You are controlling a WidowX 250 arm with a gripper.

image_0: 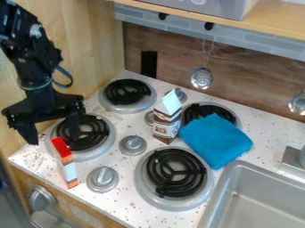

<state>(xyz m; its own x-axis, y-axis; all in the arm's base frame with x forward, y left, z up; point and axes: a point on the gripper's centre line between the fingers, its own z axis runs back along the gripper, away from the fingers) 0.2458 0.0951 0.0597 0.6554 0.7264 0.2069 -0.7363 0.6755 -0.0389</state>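
Between 8 and 9 o'clock in the camera view, the black claw [53, 139] hangs with its two fingers spread wide, gripping nothing. Nearest to it, at 8 o'clock, is a slender red, orange and white box [68, 170], apparently upright, on the white speckled tabletop [128, 202] beside the 8 o'clock burner [83, 132].

Handling, as judged: a sound grasp of this box calls for the claw centred over it, the fingers set to either side of its narrow body and lowered level before closing. An off-centre descent could knock the box over; the raised burner coil calls for clearance at the nearer finger. Light, even pressure suits what looks like thin card, and a straight lift avoids dragging its base.

Count of items: one slender box; one brown-and-white milk carton [166, 122], upright near the centre; one folded blue cloth [216, 140] at 4 o'clock, partly over a burner; four coil burners, at 11, 3, 6 and 8 o'clock; four round knobs on the stove top, plus one oven knob [40, 198] on the front panel; two hanging metal utensils, including a perforated ladle [202, 78] at 2 o'clock; one grey sink [229, 178] at 5 o'clock.
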